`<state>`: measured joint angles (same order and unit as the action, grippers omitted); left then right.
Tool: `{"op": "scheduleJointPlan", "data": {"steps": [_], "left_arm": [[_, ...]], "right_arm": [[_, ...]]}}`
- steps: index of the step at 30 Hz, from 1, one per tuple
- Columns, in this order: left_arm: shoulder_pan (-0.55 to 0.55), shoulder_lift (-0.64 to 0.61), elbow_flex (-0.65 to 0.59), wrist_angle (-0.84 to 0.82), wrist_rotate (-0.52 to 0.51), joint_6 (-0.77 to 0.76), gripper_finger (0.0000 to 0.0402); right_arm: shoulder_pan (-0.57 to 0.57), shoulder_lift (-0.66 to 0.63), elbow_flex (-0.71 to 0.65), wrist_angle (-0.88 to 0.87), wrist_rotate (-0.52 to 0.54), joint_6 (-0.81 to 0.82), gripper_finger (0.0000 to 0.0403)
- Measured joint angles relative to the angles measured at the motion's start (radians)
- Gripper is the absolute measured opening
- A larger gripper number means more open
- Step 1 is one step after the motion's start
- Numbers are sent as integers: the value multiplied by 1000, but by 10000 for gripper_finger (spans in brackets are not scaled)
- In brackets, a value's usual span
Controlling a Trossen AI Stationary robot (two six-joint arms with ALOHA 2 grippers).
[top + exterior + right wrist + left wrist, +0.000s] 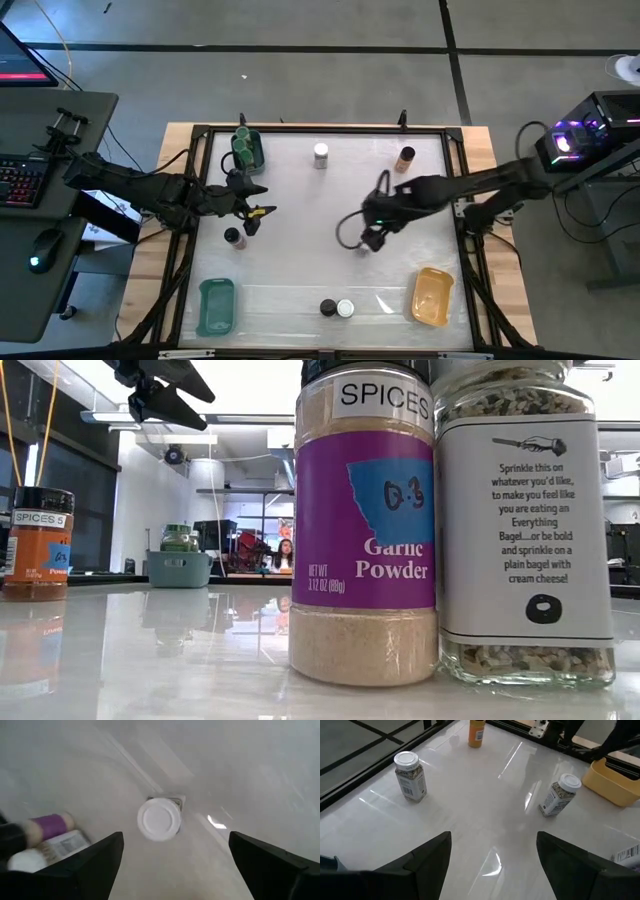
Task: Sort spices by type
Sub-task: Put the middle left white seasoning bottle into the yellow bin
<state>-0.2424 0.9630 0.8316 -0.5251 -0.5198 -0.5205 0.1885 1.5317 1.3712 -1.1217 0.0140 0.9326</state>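
Note:
My right gripper point(372, 240) point(176, 840) is open and points down over a white-lidded spice jar point(159, 819) that stands upright on the table between its fingers, untouched. My left gripper point(255, 212) point(494, 840) hangs open above the table's left part, beside a dark-lidded orange jar point(235, 238) point(37, 540). Another white-lidded jar point(321, 155) point(410, 775) and a brown-lidded orange jar point(405, 158) stand near the far edge. A black-lidded garlic powder jar point(365, 520) and a white-lidded bagel seasoning jar point(525, 520) stand at the near edge. Green-lidded jars point(245, 145) sit in a teal tray.
The teal tray point(256, 152) with the green-lidded jars stands at the far left. A second teal tray point(216, 305) lies at the near left and an orange tray point(433, 295) at the near right. A black frame point(196, 200) rims the table. Bare tabletop lies in the middle.

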Motion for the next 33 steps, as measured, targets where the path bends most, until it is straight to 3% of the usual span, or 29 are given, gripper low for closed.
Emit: {"op": "scheduleJointPlan", "data": {"steps": [9, 22, 27, 33], "left_arm": [[0, 0, 0, 0, 0, 2, 278], [0, 0, 0, -2, 0, 2, 278], [0, 0, 0, -1, 0, 2, 278], [0, 0, 0, -1, 0, 2, 278]], "right_arm": [[-5, 246, 109, -35, -86, -109, 357], [-6, 334, 103, -32, -69, -176, 354], [-14, 334, 87, -15, -59, -152, 321], [-26, 334, 87, -14, -60, -139, 248]]}}
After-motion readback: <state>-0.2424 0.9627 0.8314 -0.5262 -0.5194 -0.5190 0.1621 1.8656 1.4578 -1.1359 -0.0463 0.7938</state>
